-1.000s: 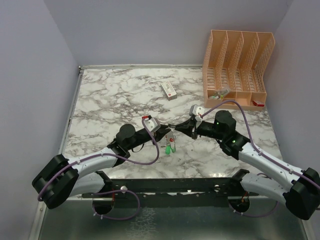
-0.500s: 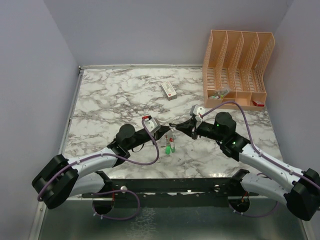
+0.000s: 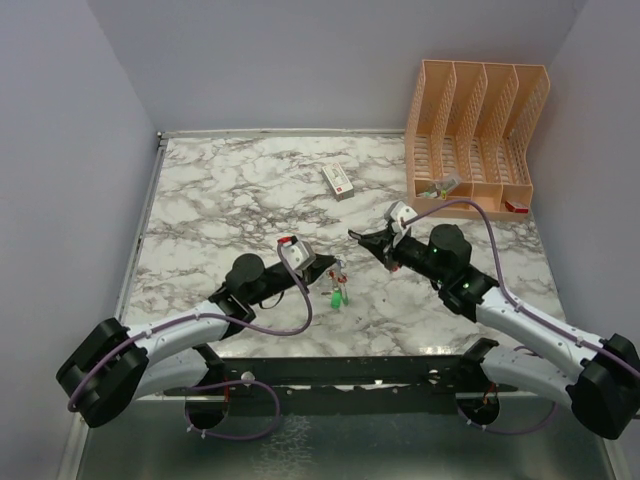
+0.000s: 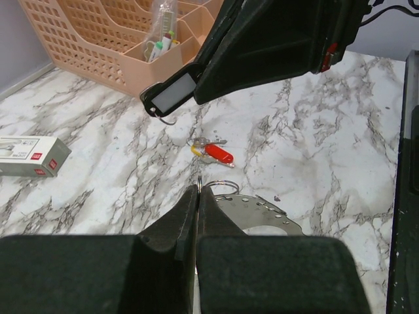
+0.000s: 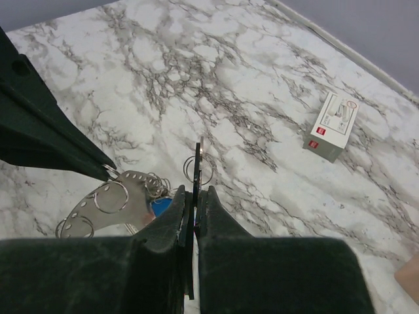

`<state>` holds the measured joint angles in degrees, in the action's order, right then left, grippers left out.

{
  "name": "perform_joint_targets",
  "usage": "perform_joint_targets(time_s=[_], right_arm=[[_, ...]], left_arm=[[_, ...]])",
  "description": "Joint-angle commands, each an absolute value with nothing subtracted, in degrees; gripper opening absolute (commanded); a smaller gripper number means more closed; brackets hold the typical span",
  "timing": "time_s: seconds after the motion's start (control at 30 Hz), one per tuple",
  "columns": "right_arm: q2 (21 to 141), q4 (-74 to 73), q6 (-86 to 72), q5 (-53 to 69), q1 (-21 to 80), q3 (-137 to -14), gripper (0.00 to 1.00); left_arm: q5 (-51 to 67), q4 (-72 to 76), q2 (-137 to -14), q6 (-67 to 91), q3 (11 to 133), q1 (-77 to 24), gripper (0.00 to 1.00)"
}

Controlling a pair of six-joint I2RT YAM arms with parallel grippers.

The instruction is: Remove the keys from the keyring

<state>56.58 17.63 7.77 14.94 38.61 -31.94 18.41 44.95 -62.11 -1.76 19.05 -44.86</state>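
The keyring (image 5: 127,199), a grey perforated band hung with wire loops, is held up above the middle of the worktop (image 3: 220,200). You see the keys (image 3: 337,290) bunched beside it, green and red heads showing.

Your left pincer (image 4: 198,191) is fully closed, pinching a loop at the band's end. Your right pincer (image 5: 194,191), also closed, grips a small wire ring (image 5: 198,171) just apart from the band.

Farther back lie a white box (image 3: 338,180) and a peach file rack (image 3: 475,100).
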Motion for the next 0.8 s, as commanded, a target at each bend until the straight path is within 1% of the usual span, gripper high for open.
perform_joint_targets(time_s=[0.0,0.13,0.23,0.4,0.5,0.63,0.77], right_arm=[[58.09,19.26,8.92,12.97,38.58,-31.50,0.01],[59.71,19.41,6.32,8.37,38.58,-31.73,0.01],[61.18,17.97,2.00,2.58,38.58,-31.97,0.01],[62.33,10.50,-11.75,-8.79,38.58,-31.46,0.01],[63.34,5.76,-16.77,-14.62,38.14,-30.59,0.01],[66.77,2.95,-21.29,-16.33,36.53,-29.94,0.01],[70.78,4.35,-24.69,-15.02,33.71,-29.21,0.01]], left_arm=[[17.61,45.97,-60.19,-1.41,18.28,-45.12,0.00],[16.19,45.91,-59.49,-1.18,17.65,-45.11,0.00],[14.71,45.88,-59.30,-0.60,17.05,-45.09,0.00],[11.73,45.88,-59.19,-0.21,16.04,-45.14,0.00],[10.15,45.88,-59.09,1.53,15.53,-45.15,0.00],[7.33,45.12,-58.69,2.62,15.38,-45.10,0.00],[5.21,44.23,-57.62,3.43,14.85,-45.04,0.00]])
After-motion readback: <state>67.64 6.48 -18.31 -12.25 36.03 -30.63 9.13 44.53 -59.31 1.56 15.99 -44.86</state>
